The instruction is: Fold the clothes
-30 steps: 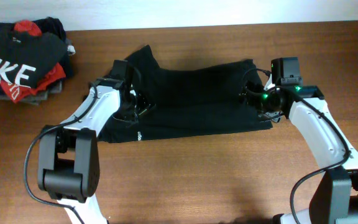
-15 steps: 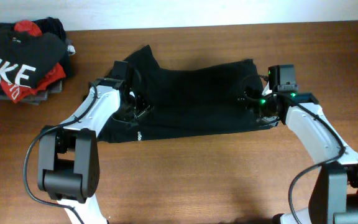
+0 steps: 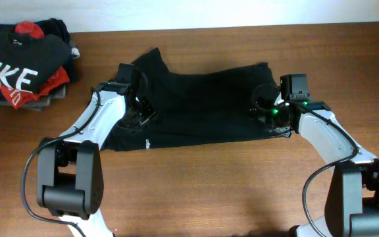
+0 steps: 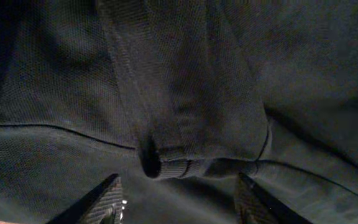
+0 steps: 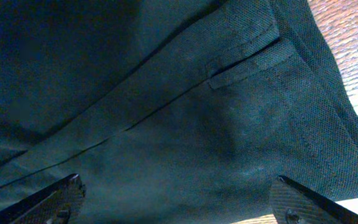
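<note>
Black T-shirt [image 3: 202,105] ends hidden beneath left gripper [image 4: 179,186], right gripper [image 5: 176,186]; both spread apart, fingertips cropped.

One black T-shirt [image 3: 202,108], one garment pile [image 3: 24,64], one table [image 3: 209,187], two claws [image 3: 140,113] [image 3: 267,110].

white arm links [image 3: 101,118], black joints [image 3: 71,172] and cables [image 3: 30,172], dark fingers [image 4: 101,200]

Wood-grain table [image 3: 196,191], two loads on it.
black T-shirt [image 3: 202,105] lies spread and wrinkled across the middle, one sleeve toward the far edge; pile of folded garments [image 3: 25,66] sits at the far left corner, well apart, NIKE print on top.
</note>
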Controlling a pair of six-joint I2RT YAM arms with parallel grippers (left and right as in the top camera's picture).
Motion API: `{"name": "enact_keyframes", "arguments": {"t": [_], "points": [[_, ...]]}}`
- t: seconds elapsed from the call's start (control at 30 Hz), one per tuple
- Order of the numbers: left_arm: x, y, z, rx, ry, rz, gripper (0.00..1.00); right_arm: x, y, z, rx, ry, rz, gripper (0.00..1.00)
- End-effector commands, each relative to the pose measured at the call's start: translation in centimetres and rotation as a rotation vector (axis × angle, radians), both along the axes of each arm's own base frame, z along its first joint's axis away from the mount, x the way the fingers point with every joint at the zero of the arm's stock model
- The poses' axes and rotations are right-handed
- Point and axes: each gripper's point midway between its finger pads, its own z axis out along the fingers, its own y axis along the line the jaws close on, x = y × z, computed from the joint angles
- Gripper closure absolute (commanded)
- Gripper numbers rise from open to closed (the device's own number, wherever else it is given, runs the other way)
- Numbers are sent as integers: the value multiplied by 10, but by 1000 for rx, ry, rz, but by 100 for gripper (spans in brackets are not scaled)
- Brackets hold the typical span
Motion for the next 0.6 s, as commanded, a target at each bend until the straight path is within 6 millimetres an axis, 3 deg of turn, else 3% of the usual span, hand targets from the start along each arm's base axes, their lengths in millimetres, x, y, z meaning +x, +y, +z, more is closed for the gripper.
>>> {"name": "enact_keyframes", "arguments": {"t": [0.0,0.1,0.2,0.57], "points": [[5,1,9,6,-32,12,42,0,4,0,2,-1,11,1],[3,1,7,5,-22,26,41,0,4,0,2,-1,11,1],[-1,2,4,6,-11,31,34,0,4,0,2,-1,11,1],[0,2,-8,-4,-16,73,34,0,4,-1,2,1,11,1]]}}
